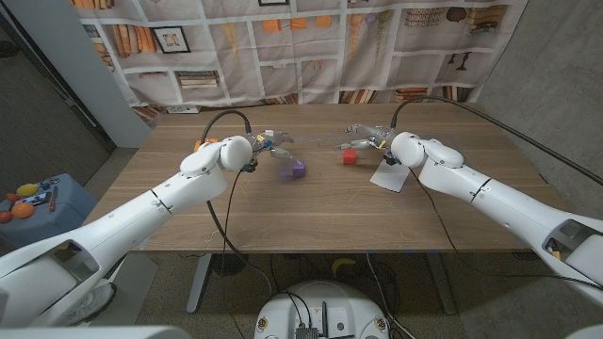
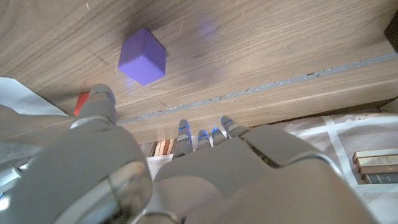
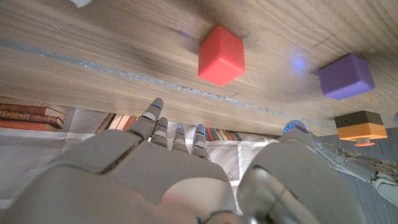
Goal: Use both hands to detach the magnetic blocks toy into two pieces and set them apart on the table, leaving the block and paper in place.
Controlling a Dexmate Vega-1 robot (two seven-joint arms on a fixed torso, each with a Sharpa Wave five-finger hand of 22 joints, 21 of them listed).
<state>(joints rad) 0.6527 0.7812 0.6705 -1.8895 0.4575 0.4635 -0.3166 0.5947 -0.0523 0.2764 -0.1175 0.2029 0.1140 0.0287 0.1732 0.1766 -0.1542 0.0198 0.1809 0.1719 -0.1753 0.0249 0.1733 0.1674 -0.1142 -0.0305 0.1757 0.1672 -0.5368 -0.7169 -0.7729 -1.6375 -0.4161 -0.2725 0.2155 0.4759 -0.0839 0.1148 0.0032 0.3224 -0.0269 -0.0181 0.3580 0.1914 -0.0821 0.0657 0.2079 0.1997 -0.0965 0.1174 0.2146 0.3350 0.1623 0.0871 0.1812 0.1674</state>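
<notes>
Where the head view is read from left to right, the orange-and-black block (image 3: 359, 125) comes first, near the far left part of the tabletop (image 1: 311, 217) and beyond the left forearm. Next is the left hand (image 1: 268, 144), fingers apart and holding nothing, poised just behind the purple cube (image 1: 297, 169). That cube rests by itself on the wood. The red cube (image 1: 350, 156) stands apart from it to the right, with bare wood between the two, so the toy already appears split into its two pieces. Just past the red cube, the right hand (image 1: 366, 137) is likewise spread and empty, touching neither piece. The paper (image 1: 388, 177) lies flat on the tabletop beside the right wrist.

Handling, as judged: both cubes look small, rigid and smooth-faced, hence probably light and inclined to slip or skate under a glancing touch. Should either need repositioning, a pinch across two opposite flat faces, well below the top edge, seems the surest hold. Corners offer little purchase. Because the pieces are magnetic, bringing them near each other may snap them together again, so the gap should be kept. The paper's edge near the right wrist could be dragged by a careless sweep.
</notes>
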